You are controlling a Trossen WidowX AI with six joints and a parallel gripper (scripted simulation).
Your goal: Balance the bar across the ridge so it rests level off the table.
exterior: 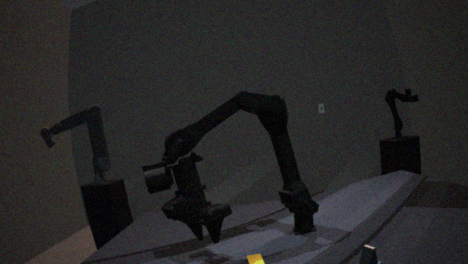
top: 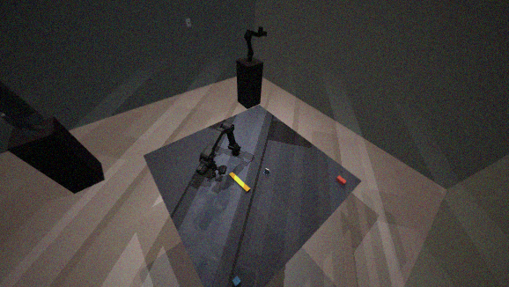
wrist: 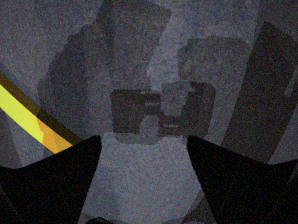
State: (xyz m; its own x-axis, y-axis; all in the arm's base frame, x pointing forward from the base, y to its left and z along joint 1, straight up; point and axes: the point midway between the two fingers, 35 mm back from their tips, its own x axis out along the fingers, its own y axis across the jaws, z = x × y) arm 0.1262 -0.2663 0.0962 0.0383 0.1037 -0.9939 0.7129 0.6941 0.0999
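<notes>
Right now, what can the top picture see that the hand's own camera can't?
Only the top view shows the small red block near the table's right corner, the little blue block at its near corner, the tiny dark ridge piece, and the whole black robot arm. Only the wrist view shows the hand close up, its two dark fingers apart with nothing between them. Both show the flat yellow bar lying on the blue-grey table.
</notes>
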